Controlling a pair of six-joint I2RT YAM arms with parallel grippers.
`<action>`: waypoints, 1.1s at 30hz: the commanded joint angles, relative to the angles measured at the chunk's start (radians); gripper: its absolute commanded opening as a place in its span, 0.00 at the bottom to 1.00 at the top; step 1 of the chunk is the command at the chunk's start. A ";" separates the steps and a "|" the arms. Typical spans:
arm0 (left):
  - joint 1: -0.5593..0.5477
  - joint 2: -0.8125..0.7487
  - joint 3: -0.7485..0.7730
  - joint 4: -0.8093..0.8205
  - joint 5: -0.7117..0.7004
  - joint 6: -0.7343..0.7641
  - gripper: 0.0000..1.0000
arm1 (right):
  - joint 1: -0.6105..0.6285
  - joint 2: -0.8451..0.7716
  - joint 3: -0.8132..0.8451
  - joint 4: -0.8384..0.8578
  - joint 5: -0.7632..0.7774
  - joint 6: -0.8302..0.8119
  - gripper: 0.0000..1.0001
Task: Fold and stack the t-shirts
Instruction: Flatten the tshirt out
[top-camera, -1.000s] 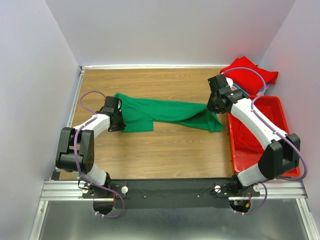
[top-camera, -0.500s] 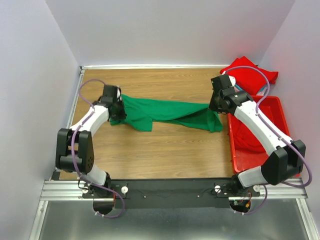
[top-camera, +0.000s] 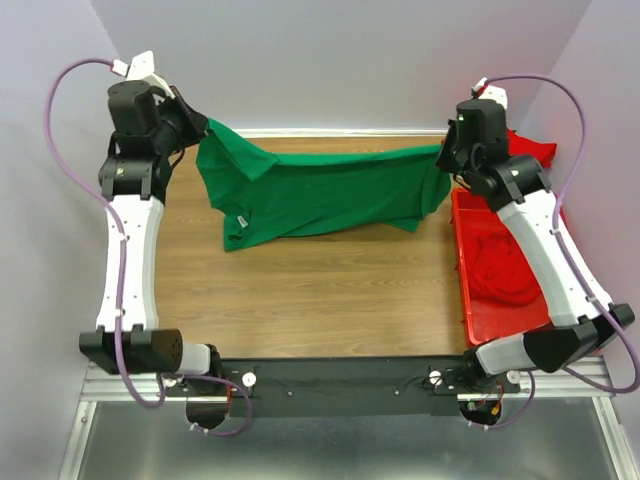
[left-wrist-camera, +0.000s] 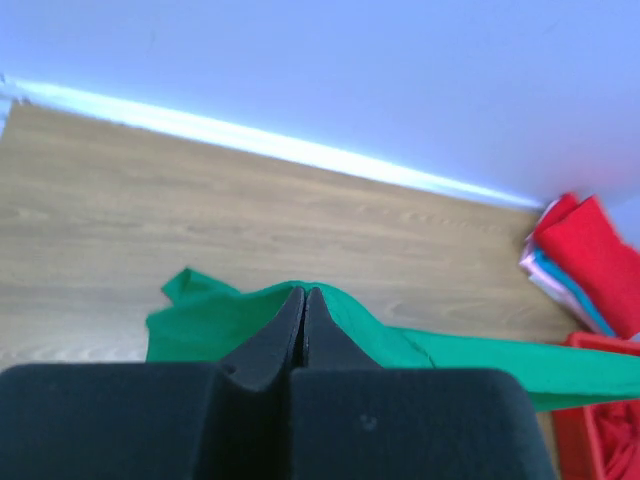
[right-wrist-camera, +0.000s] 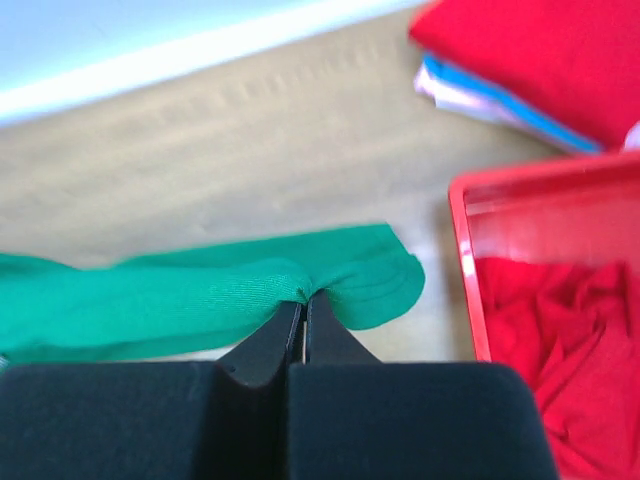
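**Green t-shirt held spread between both arms over the table**

The green t-shirt is seen stretched across the upper middle of the top view, over the wooden table. One upper corner is clamped by the left gripper in the upper left of the frame. The opposite end is clamped by the right gripper in the upper right. Both arms are raised high, and the cloth hangs between them as a wide sheet, with the deeper drop on the left side. A small white label is visible near the lower left corner of the shirt. Whether the lower edge touches the wood cannot be told.

In the left wrist view the fingers are pressed together with green fabric bunched around their tips. In the right wrist view a rolled fold of the same fabric is pinched between tightly closed fingers.

A red bin is placed along the right side of the table, just beside the shirt's right end. A crumpled red t-shirt lies inside it. Behind the bin, in the upper right corner, a stack of folded shirts is seen, red on top, with light blue and a paler layer beneath.
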 joint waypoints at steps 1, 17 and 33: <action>0.006 -0.103 0.051 -0.062 0.043 -0.038 0.00 | -0.005 -0.054 0.105 -0.014 0.044 -0.055 0.01; 0.011 -0.376 0.310 -0.140 -0.036 -0.003 0.00 | -0.003 -0.357 0.112 -0.041 -0.231 -0.085 0.01; 0.011 -0.093 0.195 0.061 0.113 0.033 0.00 | -0.003 -0.099 0.033 0.060 -0.081 -0.121 0.01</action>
